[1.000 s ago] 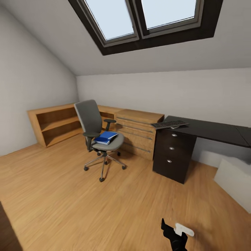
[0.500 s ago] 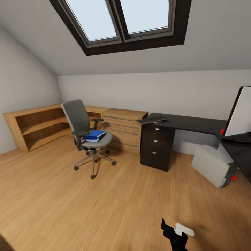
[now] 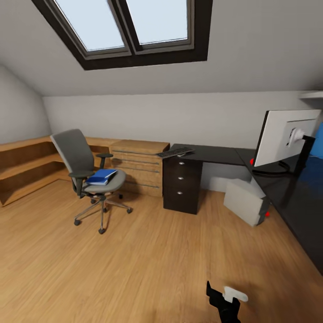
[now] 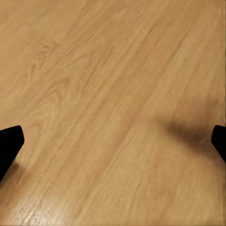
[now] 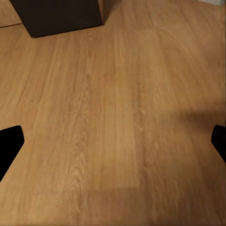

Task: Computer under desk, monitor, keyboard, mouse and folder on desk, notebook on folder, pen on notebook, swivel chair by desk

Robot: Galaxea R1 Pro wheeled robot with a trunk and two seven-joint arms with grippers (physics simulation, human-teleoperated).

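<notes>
folder (image 3: 101, 176) on swivel chair (image 3: 88, 177), left of desk (image 3: 215, 155).

Blue folder (image 3: 101, 176) flat on grey swivel chair (image 3: 85, 172); keyboard (image 3: 175, 152) on desk (image 3: 211, 154).

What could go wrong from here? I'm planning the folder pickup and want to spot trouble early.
1. The folder lies on the swivel chair, which stands on casters, so a push while grasping may roll the chair away.
2. The keyboard sits at the desk corner with one end over the edge; a bump might knock it off.
3. The computer stands on the floor under the desk corner; the base might bump it if it drives too close.
</notes>
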